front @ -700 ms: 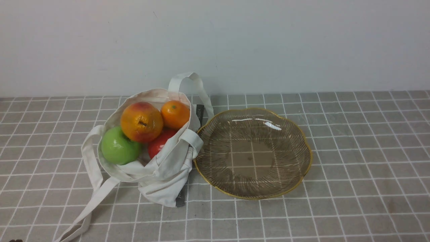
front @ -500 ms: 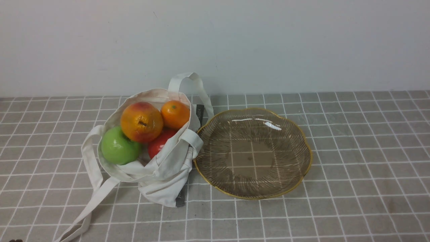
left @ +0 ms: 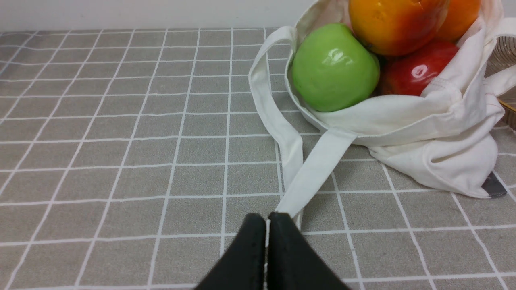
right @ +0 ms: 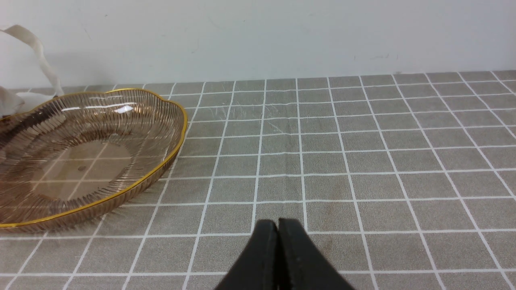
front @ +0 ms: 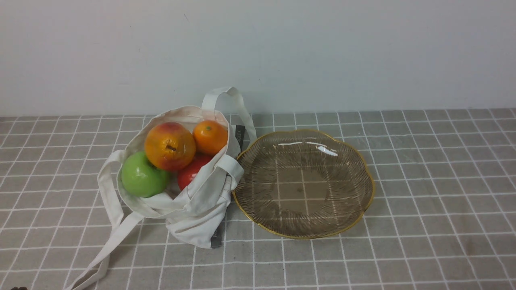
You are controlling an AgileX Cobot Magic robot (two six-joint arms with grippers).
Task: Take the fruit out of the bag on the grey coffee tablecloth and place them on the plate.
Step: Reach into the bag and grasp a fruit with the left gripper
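A grey cloth (front: pixel 423 201) with thin white squares covers the whole desk. A soft white bag (front: pixel 197 213) sits on the left half of the desk, closer to the back edge than to the front edge. The bag is slumped and its mouth is wide open.

Four fruits show inside it. A green apple (front: pixel 142 177) is on the side toward the left edge. An orange-yellow pear (front: pixel 169 147) with a red patch sits on top and touches the apple. A tangerine (front: pixel 209 137) is beside the pear, toward the back edge. A red fruit (front: pixel 191 171) peeks out from under the pear.

The bag's flat strap (front: pixel 117 237) lies on the cloth and runs toward the front left corner. Its looped strap (front: pixel 231 96) stands up at the back. A dark label (front: pixel 217 237) shows on the bag's side.

The brown glass plate (front: pixel 373 189) with a wavy gold rim is in the middle of the desk, just beside the bag. The cloth squares show through it.

The left claw (left: pixel 266 223) is clenched, its two black fingers (left: pixel 292 253) pressed together and holding nothing. It is low near the front left corner. The end of the flat strap runs behind its tips, and I cannot tell if they touch. The right claw (right: pixel 278 227) is clenched too and grips nothing. It is over bare cloth on the right half of the desk, apart from the plate.
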